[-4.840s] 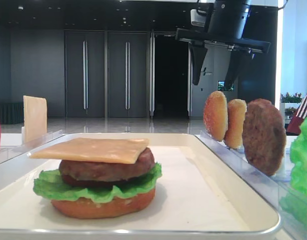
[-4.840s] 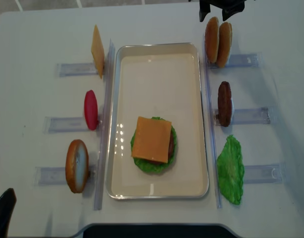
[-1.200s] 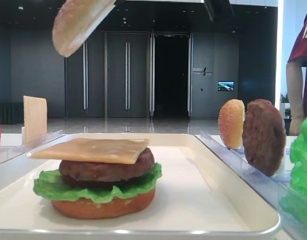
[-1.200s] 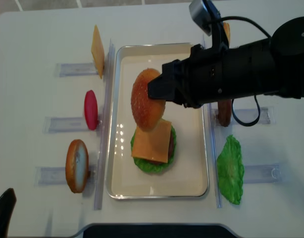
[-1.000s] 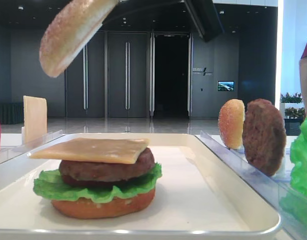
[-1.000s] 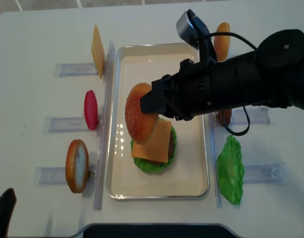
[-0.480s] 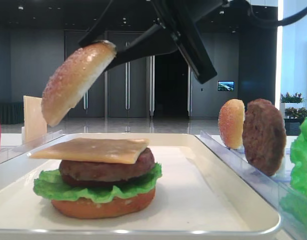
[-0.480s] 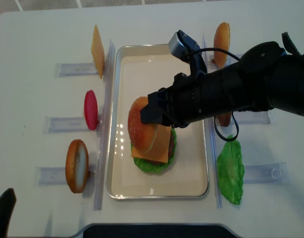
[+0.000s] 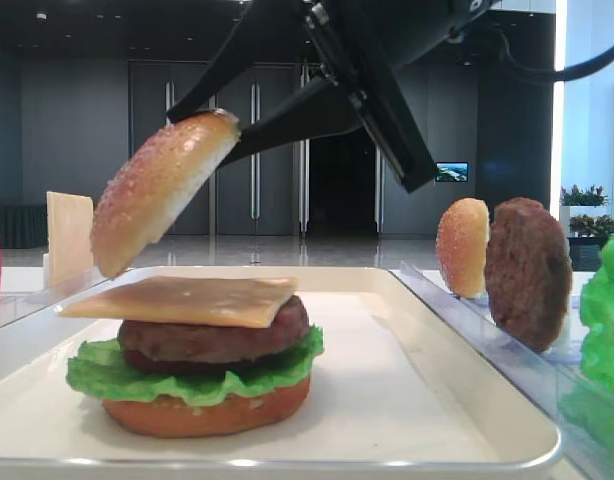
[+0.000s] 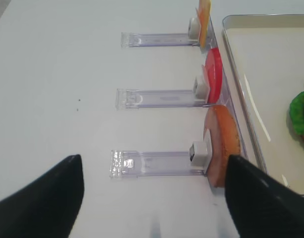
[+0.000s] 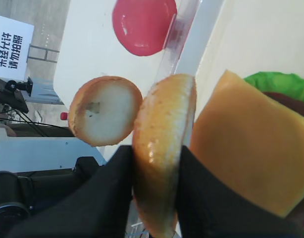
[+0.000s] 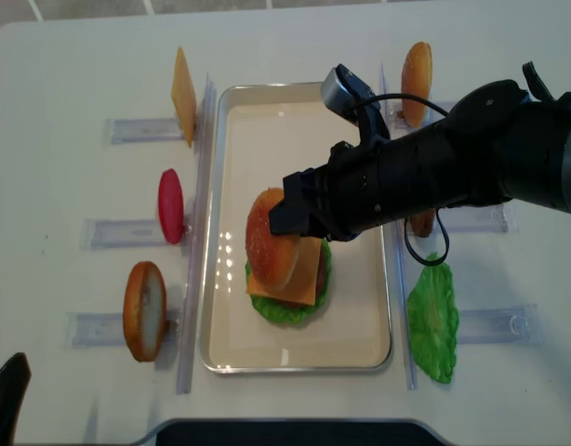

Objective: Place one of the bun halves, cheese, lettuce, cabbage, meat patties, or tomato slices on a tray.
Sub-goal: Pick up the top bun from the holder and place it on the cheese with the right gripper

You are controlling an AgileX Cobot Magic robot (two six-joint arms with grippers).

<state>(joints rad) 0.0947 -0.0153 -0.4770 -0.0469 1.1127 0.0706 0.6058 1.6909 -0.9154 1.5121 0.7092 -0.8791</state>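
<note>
A: While the right end effector point(image 11: 154, 198) is clamped on the seeded bun half point(image 9: 162, 190), where exactly does that bun sit?

B: In the air, tilted, just above the stack on the tray point(image 12: 355, 346). In the overhead view it hangs over the stack's ten o'clock edge, its lower rim near the cheese point(image 9: 182, 298) but not touching it.

A: What is in the stack?

B: From the bottom: a smooth orange bun base point(image 9: 207, 412), the lettuce point(image 9: 97, 372), a meat patty point(image 9: 212, 338), then the cheese slice on top. It lies toward six o'clock of the tray.

A: And the black fingers point(image 11: 110, 188)?

B: They pinch the bun on both flat sides in the right wrist view, crust on one side, cut face on the other.

A: The left end effector point(image 10: 152, 198)?

B: Spread apart, holding nothing, over the table point(image 10: 58, 74) at the tray's eight o'clock.

A: What is in the racks?

B: At nine o'clock of the tray, a cheese slice point(image 12: 183, 91), a red tomato slice point(image 12: 170, 205) and a bun point(image 12: 144, 310) stand on edge. At three o'clock, another bun half point(image 12: 417, 70), and a lettuce leaf point(image 12: 432, 318) lower down. The low side view also shows a patty point(image 9: 528, 272) upright beside that bun half.
</note>
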